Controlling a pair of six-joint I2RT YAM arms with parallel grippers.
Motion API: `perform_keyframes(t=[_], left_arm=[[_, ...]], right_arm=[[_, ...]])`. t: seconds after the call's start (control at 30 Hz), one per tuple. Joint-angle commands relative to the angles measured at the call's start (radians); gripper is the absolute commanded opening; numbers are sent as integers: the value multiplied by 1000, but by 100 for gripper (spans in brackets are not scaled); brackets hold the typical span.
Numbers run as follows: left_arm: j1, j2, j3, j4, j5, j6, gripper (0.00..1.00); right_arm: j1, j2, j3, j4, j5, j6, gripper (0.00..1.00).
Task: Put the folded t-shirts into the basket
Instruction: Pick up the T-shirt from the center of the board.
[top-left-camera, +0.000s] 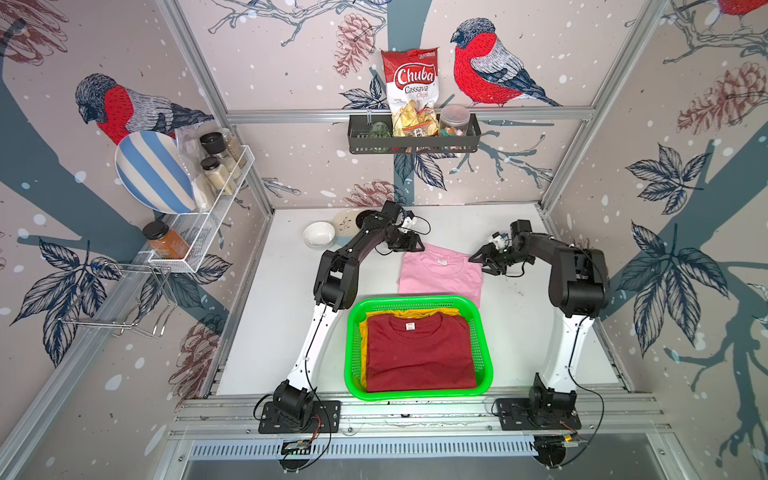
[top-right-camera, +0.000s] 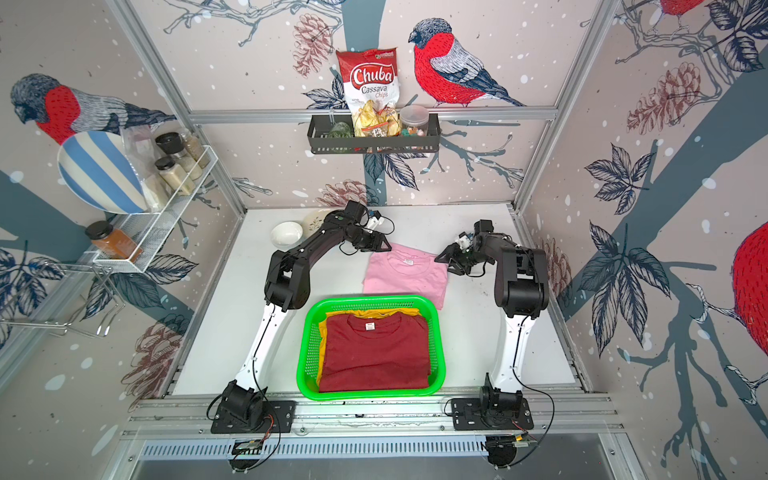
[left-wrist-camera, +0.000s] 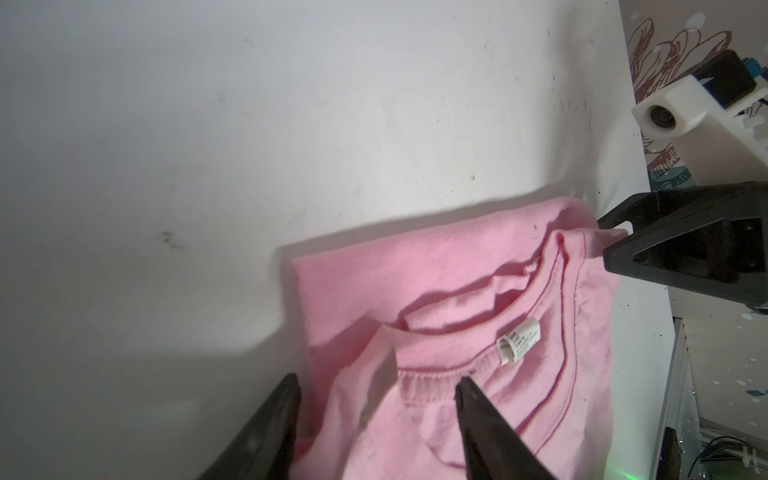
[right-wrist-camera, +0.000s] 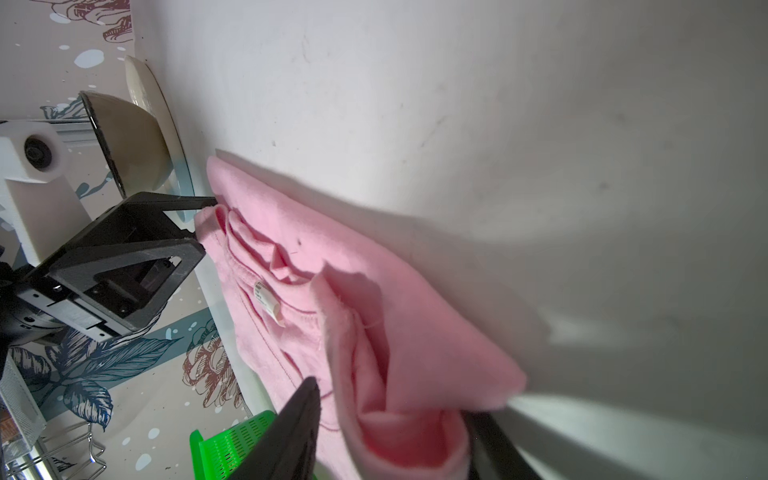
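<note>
A pink t-shirt lies folded on the white table just behind the green basket. Inside the basket a dark red t-shirt lies flat on a mustard yellow t-shirt, of which only the edges show. My left gripper is at the pink shirt's far left corner, its jaws still open but closing on bunched fabric. My right gripper is at the far right corner, its jaws also half open and closing. Both corners are puckered and slightly lifted.
A white bowl and a plate sit at the table's back left, behind the left arm. A white wire rack with jars hangs on the left wall. A black shelf basket hangs on the back wall.
</note>
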Motion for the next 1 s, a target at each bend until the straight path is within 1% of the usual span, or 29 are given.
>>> perform_keyframes(t=[0.0,0.1,0.23,0.3,0.37,0.43,0.47,0.63,0.73,0.97], left_arm=[[2,29,21,-98,-19,-13,56],[3,48,52,-115,-13,-8,52],[5,63,69,-122,1,-12,37],[9,67,71,-116,14,-17,26],[13,71,71,-112,24,-25,11],[14,73,72,-108,34,-25,2],[16,72,72,-104,41,-25,0],[29,34,72,-102,79,-45,0],[37,-28,33,-46,136,-91,0],[46,-158,-54,22,187,-131,0]], right_arm=[[8,17,-13,-24,143,0,45],[19,18,-15,-2,135,0,38],[21,10,-20,27,124,5,27],[23,4,-25,42,118,3,22],[28,-6,-30,55,111,0,14],[33,-20,-38,71,107,-3,10],[37,-31,-44,82,107,-3,8],[60,-105,-67,114,101,-23,2],[62,-171,-93,142,101,-19,1],[63,-310,-128,163,101,-11,0]])
